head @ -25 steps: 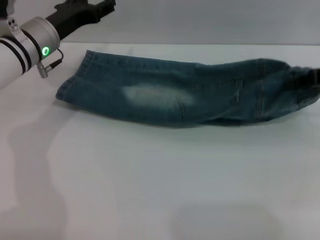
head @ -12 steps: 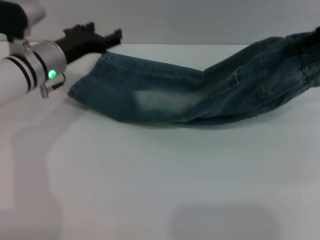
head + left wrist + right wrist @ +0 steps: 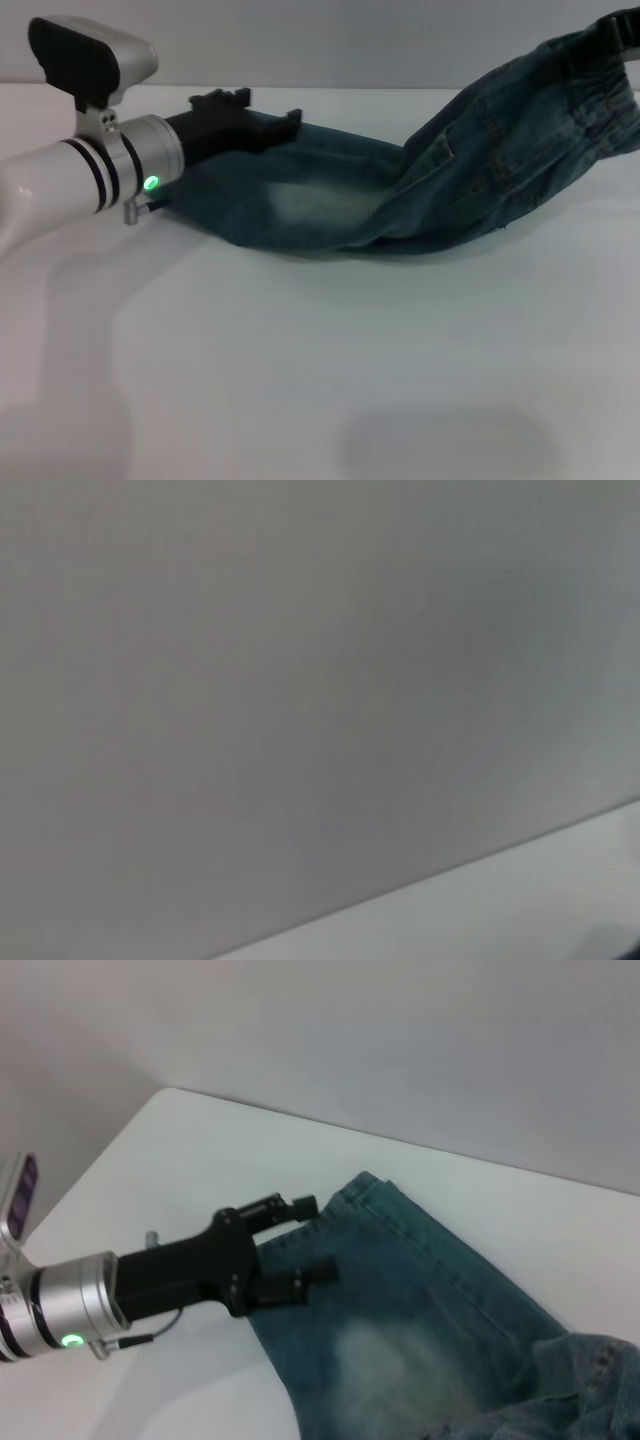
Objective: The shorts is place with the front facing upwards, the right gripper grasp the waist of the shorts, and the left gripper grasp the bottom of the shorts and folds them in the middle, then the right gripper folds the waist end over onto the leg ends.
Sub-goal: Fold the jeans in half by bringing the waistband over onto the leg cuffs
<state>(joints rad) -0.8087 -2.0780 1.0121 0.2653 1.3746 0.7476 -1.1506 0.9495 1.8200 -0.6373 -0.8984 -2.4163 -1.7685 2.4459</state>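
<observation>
The blue-green denim shorts (image 3: 330, 195) lie folded lengthwise on the white table (image 3: 320, 360). Their gathered waist (image 3: 600, 90) hangs raised at the far right, and my right gripper (image 3: 622, 25), only a black tip at the frame edge, is shut on it. My left gripper (image 3: 265, 112) stands open over the leg ends (image 3: 390, 1195), its two black fingers (image 3: 320, 1272) spread across the hem corner. Whether they touch the denim I cannot tell. A pale faded patch (image 3: 300, 205) faces up. The left wrist view shows only wall and a strip of table.
The silver-white left arm (image 3: 70, 180) with its green light (image 3: 151, 183) reaches in from the left. The table's far edge (image 3: 380, 88) meets a grey wall just behind the shorts. Bare white table stretches across the front.
The right gripper has lifted the waist end up off the table and toward the left. The left gripper has come right and down, from beside the shorts to over the leg ends.
</observation>
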